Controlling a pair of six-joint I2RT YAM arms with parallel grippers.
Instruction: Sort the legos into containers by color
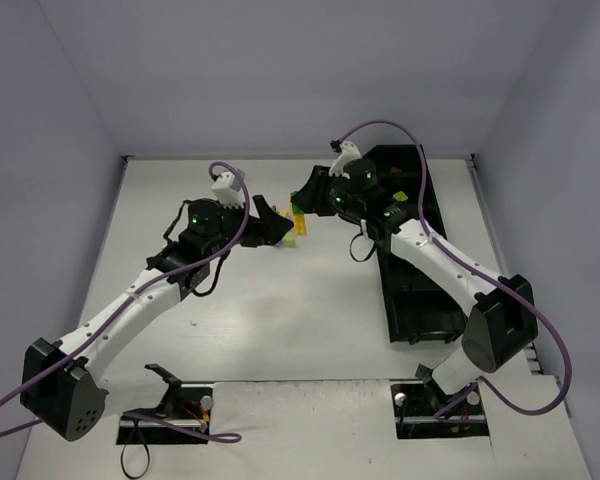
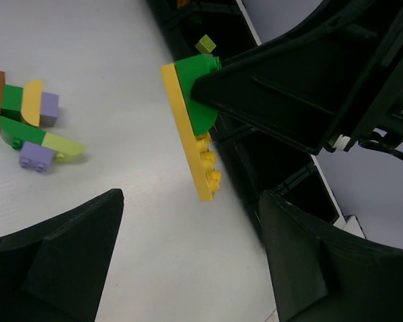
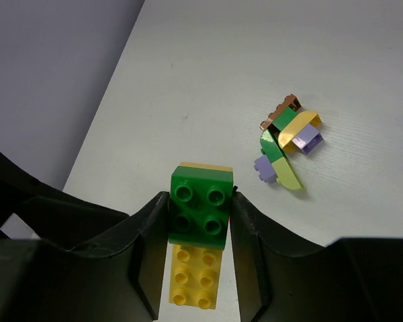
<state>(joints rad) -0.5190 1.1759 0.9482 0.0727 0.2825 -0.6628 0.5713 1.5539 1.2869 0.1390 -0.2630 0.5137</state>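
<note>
A white bench is closed in by pale walls on its left, far and right sides. A long black tray of square compartments lies along the right side, running from near to far. One small lime brick sits in a compartment. The middle and near-left of the bench are bare, open surface.

The two arms meet over the far middle of the bench. The right pincer is clamped on a green brick, one finger pressed to each side. A longer yellow brick is stuck to the green one and juts out past the fingertips.

The left pincer faces it with its fingers spread wide apart and nothing between them. From the left wrist, the free end of the yellow brick hangs just ahead of that gap, touching neither finger.

A small cluster of loose bricks in brown, green, yellow, lilac and lime lies on the bench, pieces touching. It sits apart from both pincers and well outside the tray.
</note>
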